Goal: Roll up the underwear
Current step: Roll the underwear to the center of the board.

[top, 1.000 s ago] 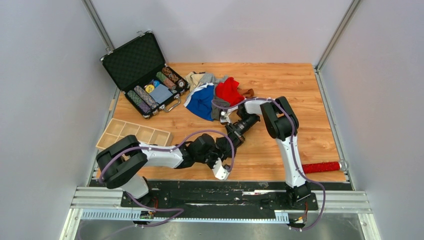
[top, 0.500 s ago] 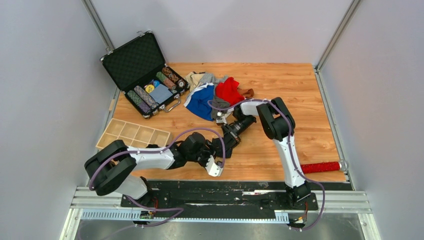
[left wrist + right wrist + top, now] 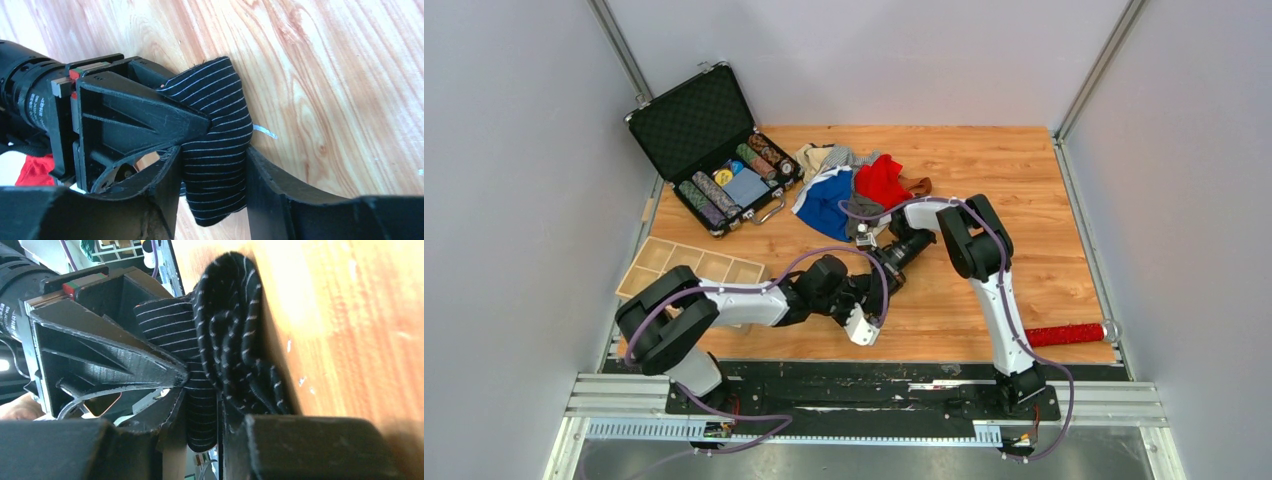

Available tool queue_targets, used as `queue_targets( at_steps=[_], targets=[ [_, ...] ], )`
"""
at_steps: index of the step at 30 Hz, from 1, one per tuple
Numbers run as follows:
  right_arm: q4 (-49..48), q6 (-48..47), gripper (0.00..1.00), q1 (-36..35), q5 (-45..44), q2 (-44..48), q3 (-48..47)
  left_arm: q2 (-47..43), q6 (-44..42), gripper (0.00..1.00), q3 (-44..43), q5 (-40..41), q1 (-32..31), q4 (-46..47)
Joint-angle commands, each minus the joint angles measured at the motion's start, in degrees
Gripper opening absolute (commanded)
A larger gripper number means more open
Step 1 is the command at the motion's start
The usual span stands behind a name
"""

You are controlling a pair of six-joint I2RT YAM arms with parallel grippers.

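Centre of the wooden table, toward its near edge: the two grippers meet tip to tip over one piece of black pinstriped underwear. The garment is bunched into a loose coil of folds that rests against the tabletop.

The right gripper has its jaws drawn almost together, with a fold of the striped cloth pinched in the narrow gap. The left gripper has its jaws standing about halfway apart astride the coil – the cloth fills the gap and meets both fingers.

Far side of the table: the pile of underwear, with a blue piece and a red piece uppermost, lies well apart from the grippers. An open black case holding striped chips stands at the far left – a wooden tray lies nearer, at the left edge. A red bristly stick lies at the near right.
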State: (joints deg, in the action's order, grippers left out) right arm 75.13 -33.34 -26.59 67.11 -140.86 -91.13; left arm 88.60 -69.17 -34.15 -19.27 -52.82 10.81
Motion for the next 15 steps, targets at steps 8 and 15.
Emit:
queue_targets(
  at_steps=[8, 15],
  targets=[
    [-3.79, 8.16, 0.9, 0.85, -12.7, -5.97, 2.17, 13.12, -5.76, 0.26, -15.98, -6.19, 0.53, -36.46],
    [3.13, -1.12, 1.0, 16.43, -6.32, 19.6, -4.74, 22.07, -4.5, 0.17, -28.85, -15.25, 0.79, -55.4]
  ],
)
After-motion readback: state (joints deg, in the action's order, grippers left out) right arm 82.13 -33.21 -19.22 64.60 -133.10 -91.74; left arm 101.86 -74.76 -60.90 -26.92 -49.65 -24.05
